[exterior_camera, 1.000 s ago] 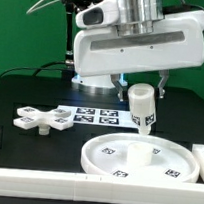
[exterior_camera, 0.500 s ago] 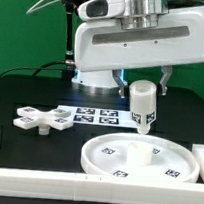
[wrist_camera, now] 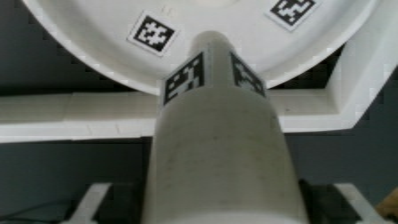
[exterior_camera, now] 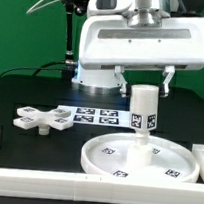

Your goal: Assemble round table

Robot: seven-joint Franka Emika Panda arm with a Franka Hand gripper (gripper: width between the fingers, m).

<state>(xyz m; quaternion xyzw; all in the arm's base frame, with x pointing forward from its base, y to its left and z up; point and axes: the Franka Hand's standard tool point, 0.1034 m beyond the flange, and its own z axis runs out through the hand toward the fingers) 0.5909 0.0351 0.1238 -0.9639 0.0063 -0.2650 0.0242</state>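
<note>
Since the earlier frame, leg (exterior_camera: 142,112) has barely moved, still over the centre of the round disc (exterior_camera: 106,151), upright, bottom end at the disc face; can't tell if it touches. End effector (wrist_camera: 199,195) is clamped on the leg's upper end, arm above it. Cross-shaped base (exterior_camera: 38,118) lies off the disc toward the exterior view's left, on the black surface (exterior_camera: 21,88). Marker board (exterior_camera: 94,115) lies flat behind the disc. White rails (exterior_camera: 43,183) run along the disc's near side.
</note>
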